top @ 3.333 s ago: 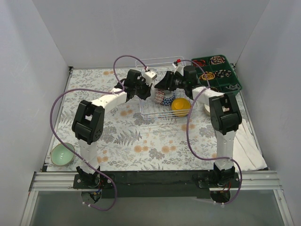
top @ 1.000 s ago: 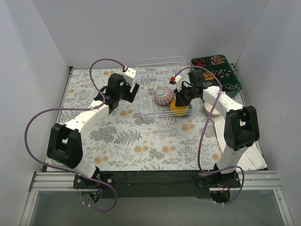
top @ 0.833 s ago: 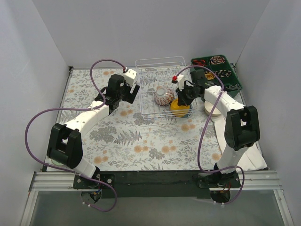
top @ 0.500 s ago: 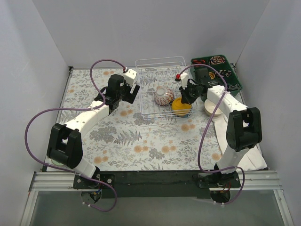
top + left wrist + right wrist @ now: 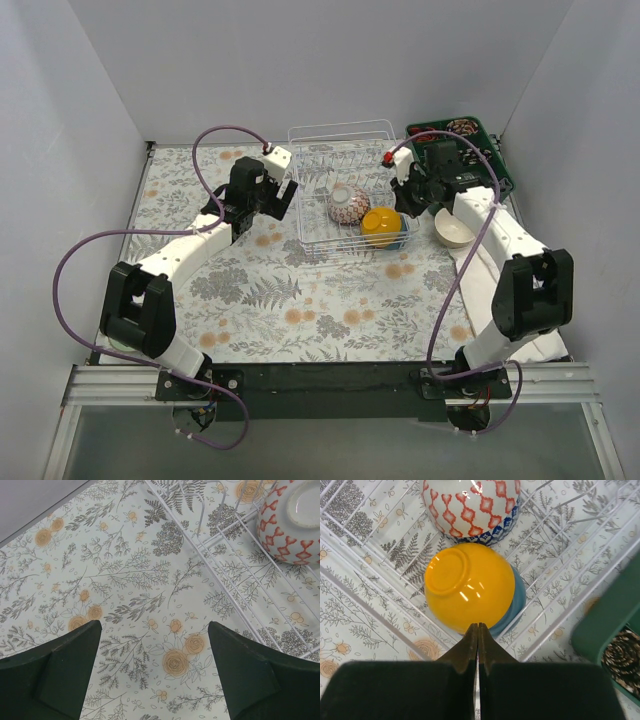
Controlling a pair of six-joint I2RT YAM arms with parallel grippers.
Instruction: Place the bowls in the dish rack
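Note:
The white wire dish rack stands at the back middle of the table. In it a red-and-white patterned bowl lies upside down, with a blue-patterned rim showing under it. An orange-yellow bowl lies upside down over a plain blue bowl at the rack's right front. A cream bowl sits on the table right of the rack. My right gripper is shut and empty, above the orange bowl's right edge. My left gripper hangs open over bare cloth left of the rack.
A dark green compartmented tray of small items stands at the back right, close behind my right wrist. A white cloth lies along the right edge. The rack's wire side runs just right of my left fingers.
My right arm has drawn back to the right, off the orange bowl. The left arm has not moved in the last second.

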